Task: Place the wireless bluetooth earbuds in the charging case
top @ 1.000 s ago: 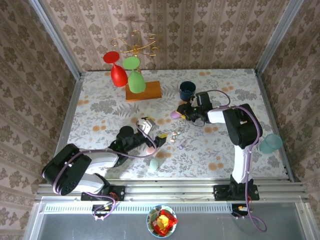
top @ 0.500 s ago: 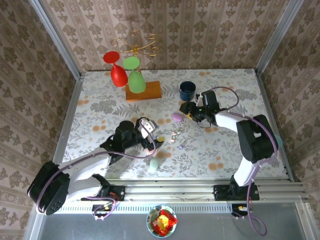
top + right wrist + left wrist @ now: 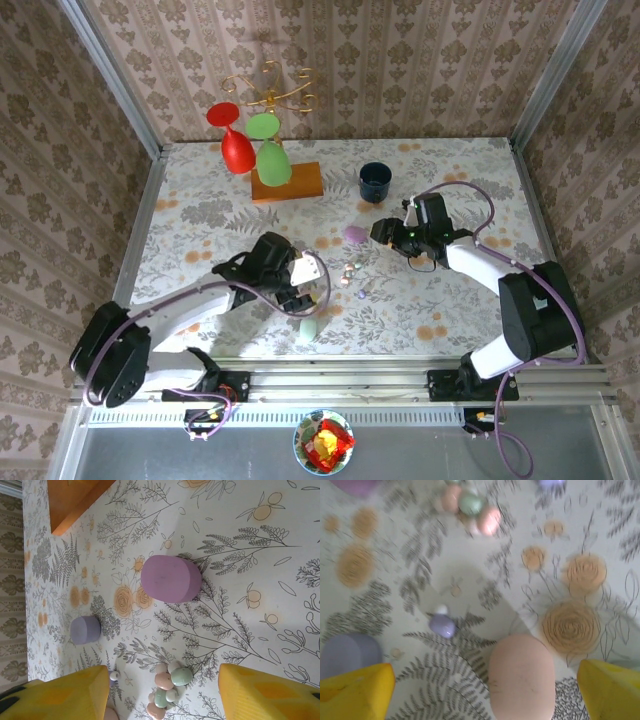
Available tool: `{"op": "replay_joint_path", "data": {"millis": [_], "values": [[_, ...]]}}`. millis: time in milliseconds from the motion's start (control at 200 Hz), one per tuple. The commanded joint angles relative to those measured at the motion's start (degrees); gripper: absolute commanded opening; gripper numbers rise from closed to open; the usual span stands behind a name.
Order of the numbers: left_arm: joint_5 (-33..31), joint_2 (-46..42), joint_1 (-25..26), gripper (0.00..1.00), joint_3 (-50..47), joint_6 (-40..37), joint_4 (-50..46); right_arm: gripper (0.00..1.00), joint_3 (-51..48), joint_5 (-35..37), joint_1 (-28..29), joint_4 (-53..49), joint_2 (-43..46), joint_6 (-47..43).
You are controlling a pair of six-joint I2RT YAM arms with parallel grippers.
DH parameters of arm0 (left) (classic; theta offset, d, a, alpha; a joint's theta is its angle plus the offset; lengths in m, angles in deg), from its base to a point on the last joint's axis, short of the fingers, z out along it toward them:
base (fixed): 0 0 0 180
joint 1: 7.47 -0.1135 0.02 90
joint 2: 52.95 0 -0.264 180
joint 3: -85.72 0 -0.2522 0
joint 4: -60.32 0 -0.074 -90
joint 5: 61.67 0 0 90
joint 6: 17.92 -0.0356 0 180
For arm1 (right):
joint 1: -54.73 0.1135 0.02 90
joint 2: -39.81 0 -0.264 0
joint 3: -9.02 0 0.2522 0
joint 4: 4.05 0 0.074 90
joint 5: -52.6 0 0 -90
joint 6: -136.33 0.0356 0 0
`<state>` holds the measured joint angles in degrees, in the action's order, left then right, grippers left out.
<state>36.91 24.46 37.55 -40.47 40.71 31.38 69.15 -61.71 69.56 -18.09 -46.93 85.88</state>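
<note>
Several tiny pastel earbuds point(image 3: 350, 271) lie heaped mid-table, seen too as earbuds point(image 3: 169, 690) and earbuds point(image 3: 469, 506). One lavender earbud point(image 3: 442, 625) lies apart. My left gripper point(image 3: 303, 292) is open, its yellow fingers point(image 3: 356, 692) straddling a pink oval charging case point(image 3: 521, 677) without touching it. My right gripper point(image 3: 381, 232) is open with nothing between its fingers point(image 3: 267, 692), just right of a purple case point(image 3: 353, 234), which lies shut in the right wrist view as the purple case point(image 3: 171, 578). A lavender case point(image 3: 85, 629) lies further left.
A green case point(image 3: 311, 326) lies near the front edge. At the back stand a dark blue cup point(image 3: 375, 182) and a wooden base point(image 3: 288, 183) with a rack of red and green glasses point(image 3: 252, 145). Patterned walls close in the table.
My right gripper opened, let go of the purple case and drew back to the right. The left gripper shifted over the pink case and began narrowing.
</note>
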Motion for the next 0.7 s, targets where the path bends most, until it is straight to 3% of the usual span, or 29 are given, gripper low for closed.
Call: {"op": "replay_joint_path", "data": {"millis": [0,240,535,695], "values": [[-4.3,3.5,0.9,0.94,2.5,-2.7,-5.9,0.61,-0.3,0.6,-0.2,-0.2,-0.4,-0.7],[-3.8,8.4,1.1,0.88,3.7,-2.4,-5.8,0.61,-0.1,0.8,-0.2,-0.9,-0.2,-1.1],[-1.4,7.0,1.0,0.55,2.6,-2.2,-3.7,0.61,-0.5,0.6,-0.2,-1.0,0.0,-0.8],[-2.1,5.4,1.0,0.53,2.3,-1.6,-2.7,0.6,-0.5,0.4,-0.2,-1.8,2.1,-0.9]]}}
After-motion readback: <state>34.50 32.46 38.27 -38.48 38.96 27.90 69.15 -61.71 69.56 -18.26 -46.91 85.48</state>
